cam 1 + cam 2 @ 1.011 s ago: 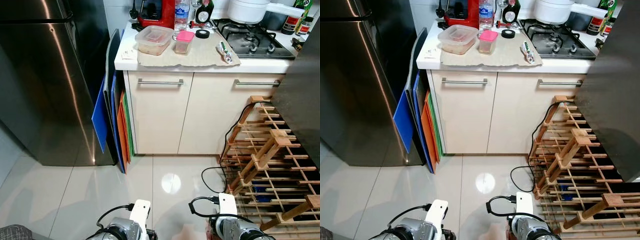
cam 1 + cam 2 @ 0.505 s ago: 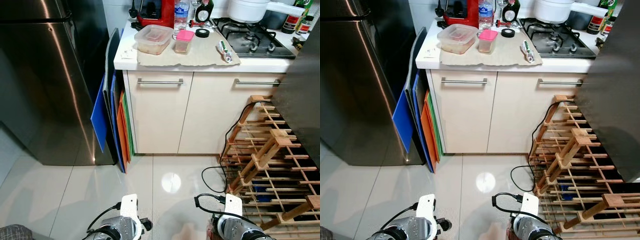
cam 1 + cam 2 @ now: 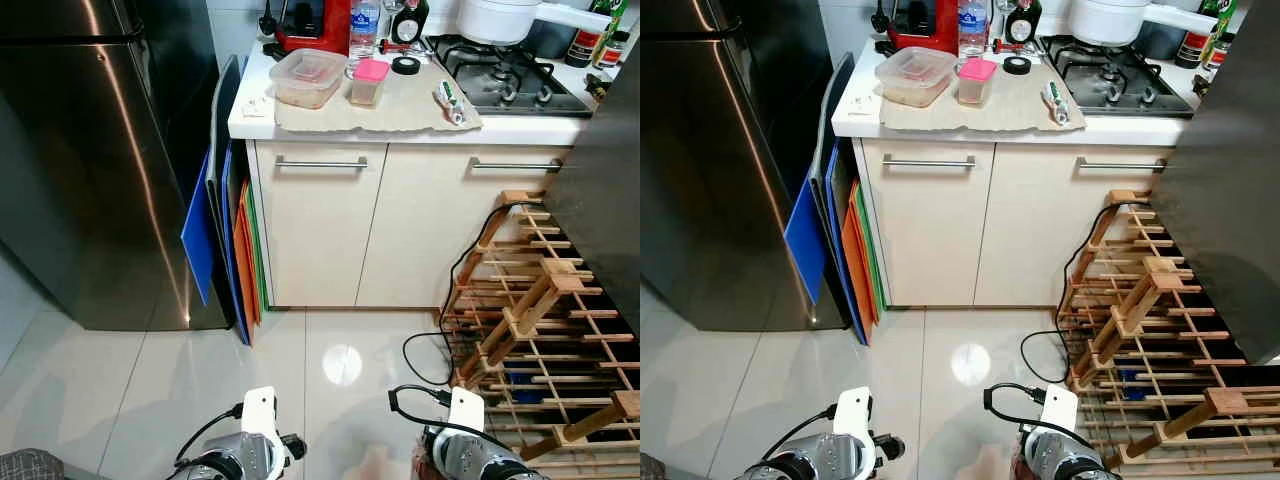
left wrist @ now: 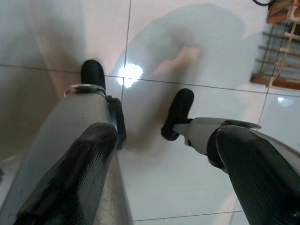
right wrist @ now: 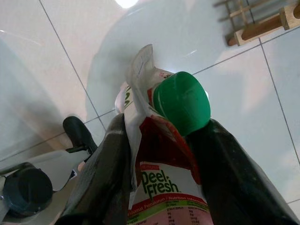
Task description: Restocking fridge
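Meanwhile almost nothing has changed in the last half second: the robot stands as before, facing the cabinets, so restocking has not really begun. The right gripper [image 5: 159,154] hangs low with its fingers closed on a Peel Fresh juice carton [image 5: 164,183] with green cap. The left gripper [image 4: 159,154] is empty, fingers apart. The closed steel fridge [image 3: 90,150] stands left of the white surface [image 3: 400,125], which carries a plastic container [image 3: 308,78] and a gas hob [image 3: 505,75]

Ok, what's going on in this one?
The robot stands on a tiled kitchen floor facing the cabinets beside the steel fridge, whose doors are shut. Its right gripper is clamped on a green-capped carton, held low at its side. The left gripper hangs open and holds nothing. Nothing has gone into the fridge yet.
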Controlling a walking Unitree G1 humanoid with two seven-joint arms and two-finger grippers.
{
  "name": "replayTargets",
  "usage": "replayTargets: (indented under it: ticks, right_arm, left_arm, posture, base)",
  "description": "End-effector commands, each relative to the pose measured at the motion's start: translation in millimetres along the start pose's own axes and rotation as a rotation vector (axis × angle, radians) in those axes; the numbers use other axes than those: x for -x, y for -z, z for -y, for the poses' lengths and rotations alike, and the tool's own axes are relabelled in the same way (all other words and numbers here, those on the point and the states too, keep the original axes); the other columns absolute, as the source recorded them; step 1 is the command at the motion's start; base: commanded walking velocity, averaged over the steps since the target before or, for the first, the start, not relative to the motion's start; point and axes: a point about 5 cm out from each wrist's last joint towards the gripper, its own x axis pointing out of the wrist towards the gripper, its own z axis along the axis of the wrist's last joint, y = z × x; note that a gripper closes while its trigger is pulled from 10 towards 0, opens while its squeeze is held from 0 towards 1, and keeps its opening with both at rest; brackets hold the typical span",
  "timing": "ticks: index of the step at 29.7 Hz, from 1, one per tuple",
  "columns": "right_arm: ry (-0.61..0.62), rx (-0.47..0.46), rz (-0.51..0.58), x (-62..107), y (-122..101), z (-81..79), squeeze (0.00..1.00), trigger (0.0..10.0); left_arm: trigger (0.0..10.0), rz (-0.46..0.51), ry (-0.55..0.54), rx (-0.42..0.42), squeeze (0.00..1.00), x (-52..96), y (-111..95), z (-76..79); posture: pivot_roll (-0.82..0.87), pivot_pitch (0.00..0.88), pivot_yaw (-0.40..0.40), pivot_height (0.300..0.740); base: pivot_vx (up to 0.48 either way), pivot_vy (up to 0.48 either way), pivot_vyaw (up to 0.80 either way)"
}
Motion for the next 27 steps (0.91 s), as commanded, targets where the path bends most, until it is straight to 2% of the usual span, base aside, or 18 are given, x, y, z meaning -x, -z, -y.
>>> replayTargets:
  ticks: [1,4,8,13,17,21,27]
  right_arm:
    - [-0.009,0.075,0.048,1.4,-9.9,-6.2,0.00,10.0]
    - [-0.012,0.100,0.068,1.7,-12.3,-7.5,0.00,10.0]
    - [0.013,0.142,0.105,1.8,-15.4,-4.9,0.00,10.0]
    - [0.005,0.178,0.152,3.2,-24.2,-7.5,0.00,10.0]
    - [-0.010,0.124,0.179,4.0,-28.7,-9.7,0.00,10.0]
    - [-0.012,0.074,0.174,3.6,-26.3,-8.9,0.00,10.0]
    - [0.015,0.088,0.164,3.1,-24.5,-5.6,0.00,10.0]
  left_arm:
    - [10.0,0.023,0.014,-0.080,0.00,0.4,-3.5,-0.1]
    - [10.0,0.052,0.018,-0.111,0.00,0.5,-6.3,0.2]
    - [10.0,0.140,-0.057,-0.126,0.00,1.1,-13.5,-2.9]
    - [10.0,0.176,-0.083,-0.161,0.00,1.5,-16.1,-3.9]
    - [10.0,0.200,-0.076,-0.206,0.00,1.8,-17.7,-3.1]
    - [10.0,0.211,-0.072,-0.217,0.00,1.7,-17.8,-2.2]
    - [10.0,0.231,-0.064,-0.228,0.00,1.6,-18.0,-0.5]
  posture:
    - [0.10,0.000,-0.015,0.740]
    - [0.10,0.000,-0.015,0.740]
    - [0.10,0.000,-0.015,0.740]
    - [0.09,0.000,-0.005,0.740]
    - [0.09,0.000,-0.002,0.740]
    - [0.09,0.000,0.000,0.740]
    - [0.09,0.000,-0.007,0.740]
  base:
    - [0.000,0.000,0.00]
    - [0.000,0.000,0.00]
    - [0.000,0.000,0.00]
    - [0.000,0.000,0.00]
    - [0.000,0.000,0.00]
    - [0.000,0.000,0.00]
    - [0.000,0.000,0.00]
